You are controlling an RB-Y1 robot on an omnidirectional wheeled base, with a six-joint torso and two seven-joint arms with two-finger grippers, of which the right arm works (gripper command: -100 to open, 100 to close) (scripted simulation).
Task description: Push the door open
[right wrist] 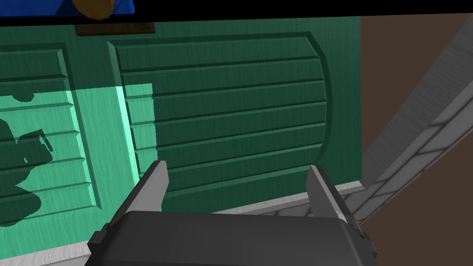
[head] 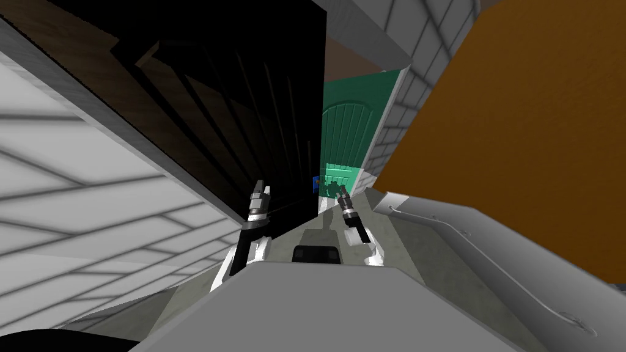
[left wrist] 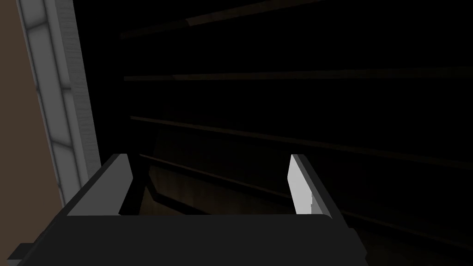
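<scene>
Contact seemed the step in hand: left tool (head: 262, 187), fingers wide, sat close to the dark panelled door (head: 232, 91) at upper left, right tool (head: 341, 190) likewise wide, facing a green door (head: 345, 131) at centre, so a steady forward press looked due next.

Head cam: steep down-forward, rolled, dark door (head: 238, 116) close on the left, green door (head: 345, 131) far ahead. Left wrist cam faces the dark door up close; right wrist cam faces the green door from farther off. Each shares its door with head.
</scene>
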